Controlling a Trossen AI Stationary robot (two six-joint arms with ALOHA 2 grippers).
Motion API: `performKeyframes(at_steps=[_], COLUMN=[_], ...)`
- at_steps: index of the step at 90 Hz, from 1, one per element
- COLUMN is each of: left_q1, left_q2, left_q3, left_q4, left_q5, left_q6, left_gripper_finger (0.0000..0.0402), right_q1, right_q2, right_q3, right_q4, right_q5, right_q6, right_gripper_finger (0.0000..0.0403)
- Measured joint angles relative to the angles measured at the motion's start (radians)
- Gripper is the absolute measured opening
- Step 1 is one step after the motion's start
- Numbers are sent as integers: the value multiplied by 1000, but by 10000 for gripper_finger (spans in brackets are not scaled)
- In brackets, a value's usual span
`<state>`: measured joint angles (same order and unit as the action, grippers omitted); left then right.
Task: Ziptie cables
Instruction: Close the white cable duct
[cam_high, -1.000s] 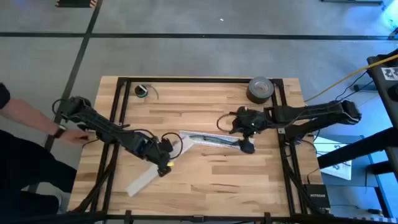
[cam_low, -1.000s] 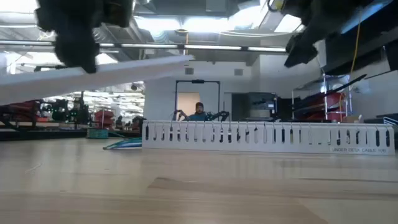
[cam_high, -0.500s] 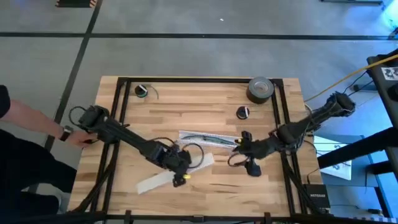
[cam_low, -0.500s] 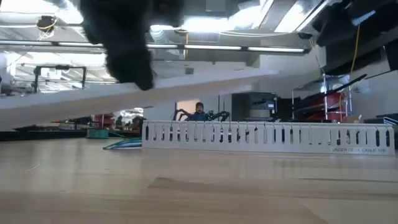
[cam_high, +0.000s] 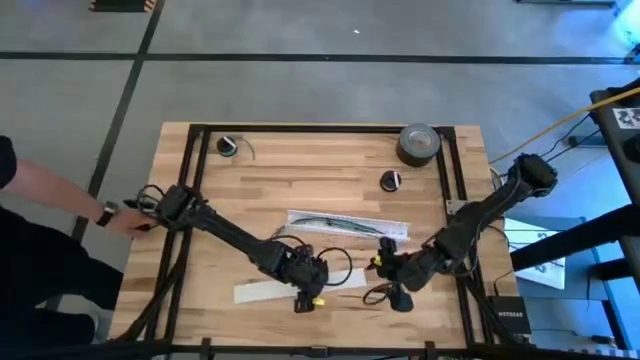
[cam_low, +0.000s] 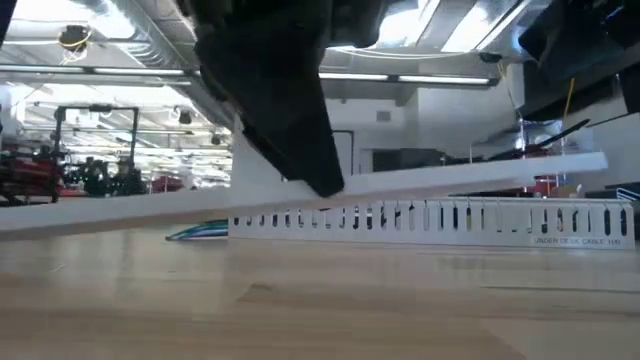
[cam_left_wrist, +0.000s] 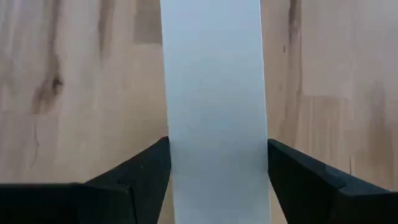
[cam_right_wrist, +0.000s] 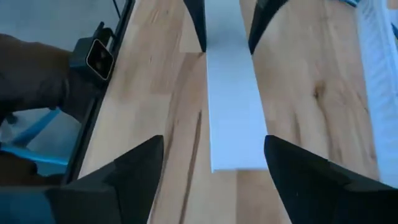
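Note:
The cables (cam_high: 335, 224) are thin grey-green wires lying inside a white slotted channel (cam_high: 392, 231) at the table's middle. Their ends (cam_low: 195, 232) stick out of its left end. I see no ziptie. My left gripper (cam_high: 305, 292), near the front edge, is shut on a flat white strip (cam_high: 262, 291). My right gripper (cam_high: 388, 283) stands open just right of it. The strip's right end (cam_right_wrist: 233, 158) lies between its fingers without touching them. My left gripper pinches the white strip by its two long edges (cam_left_wrist: 214, 155), about midway along its length, one finger (cam_left_wrist: 140, 177) on each edge. The fingers come down from above and lie across the strip. In the low view the strip (cam_low: 480, 178) hangs clear of the table, its right end a little higher.
A grey tape roll (cam_high: 420, 143) and a small black roll (cam_high: 390, 180) sit at the far right, another small roll (cam_high: 230, 146) at the far left. A person's hand with a wristwatch (cam_high: 108, 213) rests at the table's left edge by my left arm's base.
My left gripper has carried the white strip toward the near edge and the right; the strip has turned from slanting to nearly parallel with the front edge. My right gripper has moved from the far middle toward the near edge, to the strip's right end.

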<state>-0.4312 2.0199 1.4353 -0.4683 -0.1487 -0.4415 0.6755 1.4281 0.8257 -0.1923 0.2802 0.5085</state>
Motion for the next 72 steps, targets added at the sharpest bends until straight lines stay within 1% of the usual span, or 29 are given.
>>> performKeyframes(at_steps=[16,27,38,47,55,63,72], left_q1=[-3,-3,2,19,39,54,51], left_q2=[22,40,53,57,58,56,34], left_q3=[-8,-10,-10,-10,-7,24,76], left_q4=[15,23,46,42,37,-25,-185], left_q5=[0,0,3,19,75,129,128], left_q6=[4,4,15,27,27,12,-15], left_gripper_finger=[234,234,239,255,273,285,290], right_q1=[-1,-2,-13,-33,-54,-72,-96], right_q2=[104,192,261,290,291,287,285], right_q3=[0,0,-1,-1,-1,-1,-1], right_q4=[151,231,250,249,255,252,307], right_q5=[1,46,76,71,47,41,29], right_q6=[-50,-71,-72,-71,-70,-70,-71], right_gripper_finger=[266,266,266,266,266,266,266])
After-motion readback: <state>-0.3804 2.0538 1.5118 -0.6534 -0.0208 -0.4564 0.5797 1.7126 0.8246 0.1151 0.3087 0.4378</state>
